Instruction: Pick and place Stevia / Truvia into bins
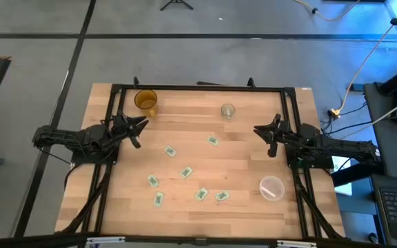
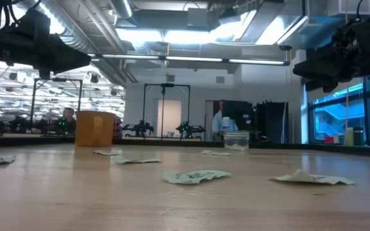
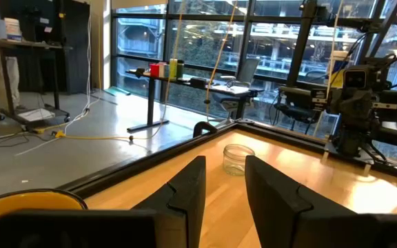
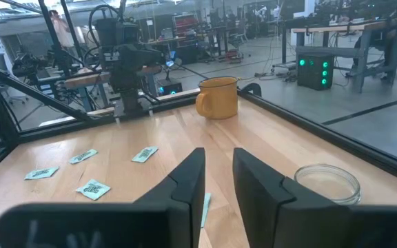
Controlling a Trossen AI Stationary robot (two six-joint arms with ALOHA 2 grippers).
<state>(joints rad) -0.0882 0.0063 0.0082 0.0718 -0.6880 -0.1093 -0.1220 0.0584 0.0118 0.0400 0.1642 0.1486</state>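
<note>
Several small white-and-green sachets [image 1: 186, 172] lie flat and scattered on the middle and near part of the wooden table; the low view shows them crumpled [image 2: 194, 176], and the right wrist view shows some [image 4: 93, 188]. The wide, shallow clear bin [image 1: 272, 187] stands near the table's right near corner. My left gripper [image 1: 138, 129] [image 3: 225, 162] hovers open above the table's left side, beside the yellow cup. My right gripper [image 1: 264, 131] [image 4: 218, 153] hovers open above the right side, far of the bin. Neither gripper holds anything.
A yellow cup [image 1: 145, 100] stands at the far left of the table and a small glass jar [image 1: 227, 110] at the far middle [image 4: 326, 182]. A black frame [image 1: 198, 87] runs along the table's far edge and sides. People and desks show in the room beyond.
</note>
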